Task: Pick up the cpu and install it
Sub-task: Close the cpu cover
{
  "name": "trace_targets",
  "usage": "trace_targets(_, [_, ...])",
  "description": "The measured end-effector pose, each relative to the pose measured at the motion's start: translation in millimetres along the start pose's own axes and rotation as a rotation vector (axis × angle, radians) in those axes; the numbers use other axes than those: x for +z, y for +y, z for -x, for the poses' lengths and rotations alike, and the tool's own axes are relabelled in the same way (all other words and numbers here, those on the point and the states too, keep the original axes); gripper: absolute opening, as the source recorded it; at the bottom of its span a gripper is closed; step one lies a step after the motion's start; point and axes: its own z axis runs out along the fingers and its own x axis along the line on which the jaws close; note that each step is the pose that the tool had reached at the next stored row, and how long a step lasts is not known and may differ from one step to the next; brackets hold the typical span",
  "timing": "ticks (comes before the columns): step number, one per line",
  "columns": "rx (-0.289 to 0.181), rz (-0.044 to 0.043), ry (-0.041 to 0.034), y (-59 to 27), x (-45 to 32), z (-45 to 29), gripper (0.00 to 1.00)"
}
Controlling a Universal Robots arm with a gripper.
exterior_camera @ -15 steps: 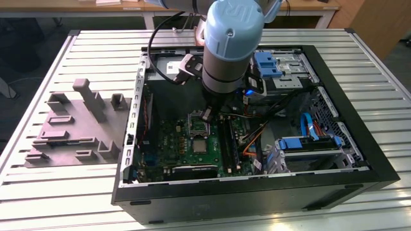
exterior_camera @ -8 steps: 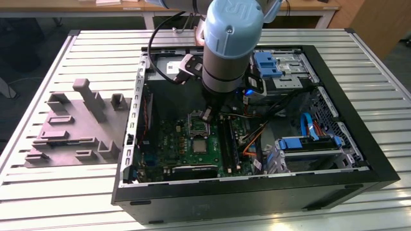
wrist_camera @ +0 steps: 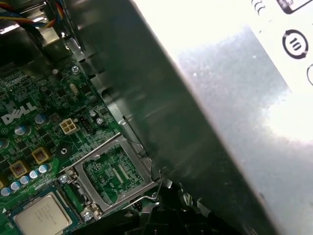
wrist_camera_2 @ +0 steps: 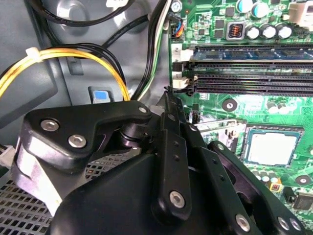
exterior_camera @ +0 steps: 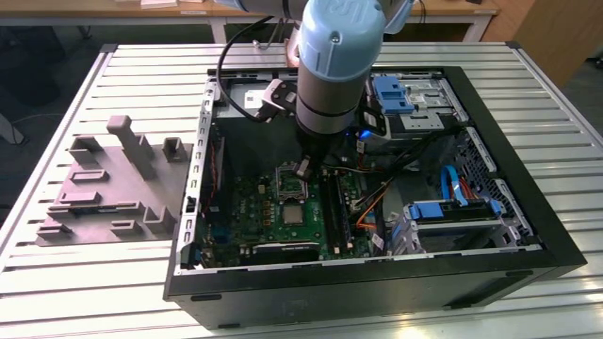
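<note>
Exterior view: arm reached down into open computer case (exterior_camera: 527, 233) on slatted desk (exterior_camera: 141, 282); claw (exterior_camera: 303, 168) hung low over motherboard (exterior_camera: 273, 212); cpu (exterior_camera: 294, 214) lay seated on board just below claw, apart from it.

Second wrist view: claw (wrist_camera_2: 168, 105) fingers looked closed together, nothing between; cpu (wrist_camera_2: 270, 147) beside claw linkage, near memory slots (wrist_camera_2: 249, 73).

First wrist view: cpu (wrist_camera: 41, 217) in socket, open silver load frame (wrist_camera: 110, 176) next to it.

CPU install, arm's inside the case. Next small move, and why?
Probably lift the claw straight up a little. The cpu already lies flat in its socket, apart from the claw, and the hinged metal frame beside it is swung open, right under the claw in the exterior view.
</note>
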Motion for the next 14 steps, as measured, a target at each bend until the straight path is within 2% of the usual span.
trace_targets(4, [0.000,-0.0019,0.0029,0.6,-1.3,0.2,0.11])
trace_targets(14, [0.000,-0.0159,0.0239,2.3,-2.7,1.6,0.11])
